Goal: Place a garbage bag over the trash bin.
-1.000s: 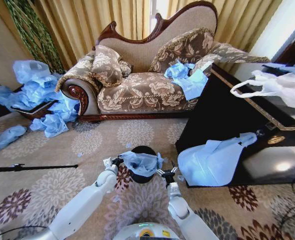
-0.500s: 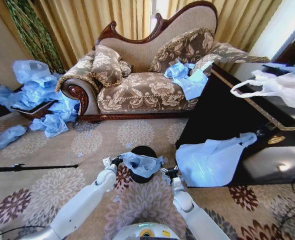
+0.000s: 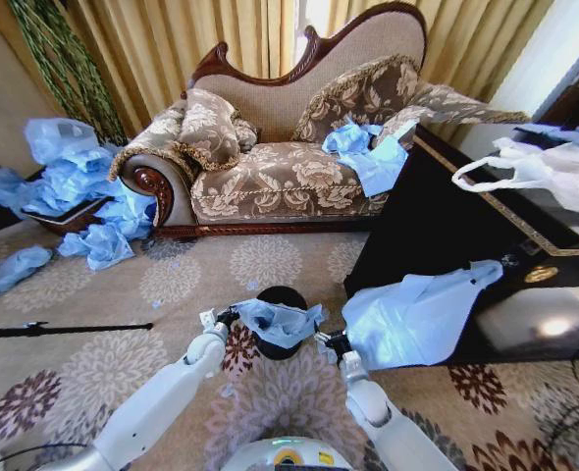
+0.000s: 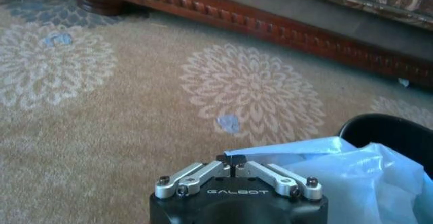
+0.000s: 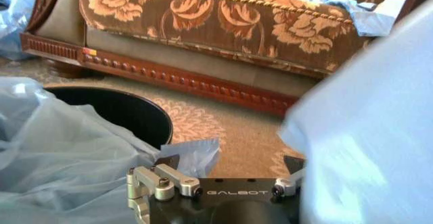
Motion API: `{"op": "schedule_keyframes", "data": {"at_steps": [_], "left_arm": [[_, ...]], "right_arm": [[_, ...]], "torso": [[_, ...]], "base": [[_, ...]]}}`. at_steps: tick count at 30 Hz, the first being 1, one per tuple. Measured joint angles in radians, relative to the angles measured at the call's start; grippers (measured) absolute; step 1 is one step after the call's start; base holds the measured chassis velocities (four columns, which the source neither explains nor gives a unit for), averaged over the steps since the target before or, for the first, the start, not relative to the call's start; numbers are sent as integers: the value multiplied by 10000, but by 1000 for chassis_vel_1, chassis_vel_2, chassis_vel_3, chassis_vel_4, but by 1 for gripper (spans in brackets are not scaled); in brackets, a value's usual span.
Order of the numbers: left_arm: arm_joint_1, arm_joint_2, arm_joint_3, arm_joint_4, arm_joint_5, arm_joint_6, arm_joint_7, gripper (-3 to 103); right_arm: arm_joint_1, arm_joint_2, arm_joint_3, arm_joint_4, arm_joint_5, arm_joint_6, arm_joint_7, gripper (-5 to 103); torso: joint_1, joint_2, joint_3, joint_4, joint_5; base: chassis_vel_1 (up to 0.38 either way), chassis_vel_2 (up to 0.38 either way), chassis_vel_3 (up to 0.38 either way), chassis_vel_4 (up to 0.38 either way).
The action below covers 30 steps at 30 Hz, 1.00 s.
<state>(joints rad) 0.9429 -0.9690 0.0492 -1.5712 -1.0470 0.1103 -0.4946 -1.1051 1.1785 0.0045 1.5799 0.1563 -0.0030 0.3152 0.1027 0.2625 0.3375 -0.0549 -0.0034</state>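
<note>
Left gripper [image 3: 225, 316], lower centre-left of the head view: fingers pressed together on the left edge of the garbage bag [image 3: 278, 321], seen pinched at the tips in the left wrist view. Right gripper [image 3: 327, 341], lower centre, just right of the bag: spread, nothing between the fingers, with a loose flap of blue film just ahead of it in the right wrist view. Between the two: the bag draped across the mouth of the trash bin [image 3: 281, 297], black rim bare along the far side, toward the sofa [image 3: 270, 177]. Bag's free right edge nearer the right gripper, so probably that arm's to catch.
</note>
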Motion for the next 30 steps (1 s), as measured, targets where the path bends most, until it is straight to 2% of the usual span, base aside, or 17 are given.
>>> {"op": "schedule_keyframes", "data": {"at_steps": [9, 17, 30], "left_arm": [[10, -58, -71, 24, 22, -19, -12, 0], [-98, -89, -64, 136, 19, -40, -3, 0], [-269, -139, 73, 529, 52, -115, 211, 0]], "right_arm": [[-78, -298, -20, -88, 202, -284, -343, 100], [-412, -251, -83, 17, 185, -304, -468, 100], [373, -84, -288, -895, 295, -358, -722, 100]], "torso": [[0, 0, 0, -5, -1], [0, 0, 0, -5, 0], [0, 0, 0, -3, -1]], "base": [[0, 0, 0, 0], [0, 0, 0, 0], [0, 0, 0, 0]]}}
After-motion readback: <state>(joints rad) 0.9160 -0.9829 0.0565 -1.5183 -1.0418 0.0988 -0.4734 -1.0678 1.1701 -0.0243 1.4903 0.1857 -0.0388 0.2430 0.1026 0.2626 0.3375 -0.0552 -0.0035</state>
